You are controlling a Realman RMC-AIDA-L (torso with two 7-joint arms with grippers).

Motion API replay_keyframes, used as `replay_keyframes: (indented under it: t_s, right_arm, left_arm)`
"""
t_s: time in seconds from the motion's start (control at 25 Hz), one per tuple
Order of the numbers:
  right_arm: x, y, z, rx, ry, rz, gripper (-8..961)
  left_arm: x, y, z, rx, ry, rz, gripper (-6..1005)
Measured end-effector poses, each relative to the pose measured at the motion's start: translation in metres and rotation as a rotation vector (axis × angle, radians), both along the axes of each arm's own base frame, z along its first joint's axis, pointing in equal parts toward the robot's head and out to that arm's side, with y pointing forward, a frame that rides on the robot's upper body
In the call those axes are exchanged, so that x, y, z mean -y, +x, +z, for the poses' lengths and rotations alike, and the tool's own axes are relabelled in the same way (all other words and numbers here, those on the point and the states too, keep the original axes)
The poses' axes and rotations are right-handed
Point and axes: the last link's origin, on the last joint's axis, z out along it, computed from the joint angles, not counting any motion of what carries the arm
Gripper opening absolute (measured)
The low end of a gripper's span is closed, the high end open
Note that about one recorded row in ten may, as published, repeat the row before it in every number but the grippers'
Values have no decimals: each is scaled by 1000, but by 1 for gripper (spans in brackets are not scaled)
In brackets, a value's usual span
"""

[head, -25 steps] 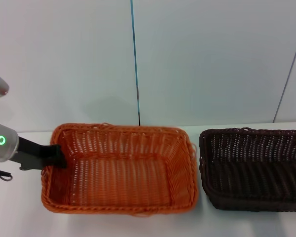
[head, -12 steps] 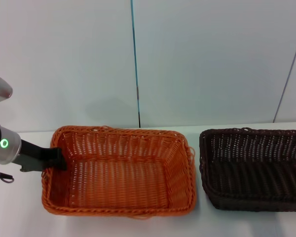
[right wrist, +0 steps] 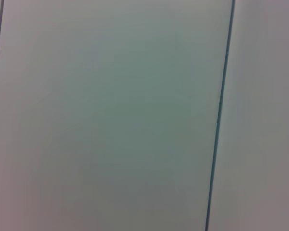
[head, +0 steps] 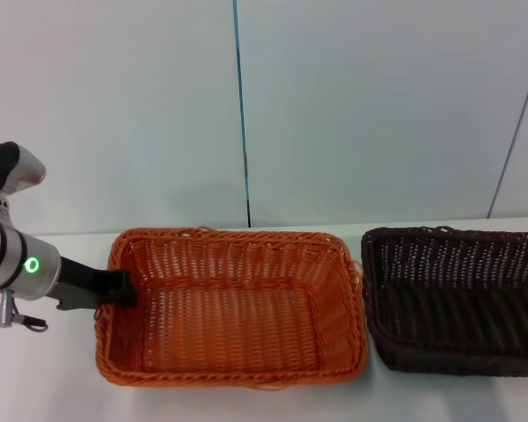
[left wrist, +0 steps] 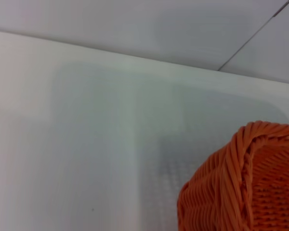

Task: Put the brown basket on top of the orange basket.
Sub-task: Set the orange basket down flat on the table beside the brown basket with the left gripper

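The orange basket (head: 233, 316) sits on the white table at the centre, and a corner of it also shows in the left wrist view (left wrist: 250, 183). The brown basket (head: 458, 303) sits to its right, almost touching it, partly cut off by the picture's right edge. Both baskets hold nothing. My left gripper (head: 119, 287) reaches in from the left and is closed over the left rim of the orange basket. My right gripper is out of view; its wrist view shows only the wall.
The white table (head: 44, 369) runs along the front and left. A pale panelled wall (head: 334, 114) with a dark vertical seam (head: 242, 114) stands close behind the baskets.
My left arm has moved to the right, and the orange basket has slid right with it, closing the gap to the brown basket. The brown basket has hardly moved.
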Motion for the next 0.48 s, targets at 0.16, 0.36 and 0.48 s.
replay_keyframes:
  t_s: [0.16,0.36,0.48]
  right_arm:
    - [0,0,0,0,1,-1,927]
    - [1,1,1,1,2,-5,927]
    - [1,1,1,1,2,-5,927]
  left_arm:
    - [-1,2,-6,-13,4,-20,120]
    - [-2,3,-10,-32,11,-41,120]
    - [-2,2,-8,-37,17,-43,120]
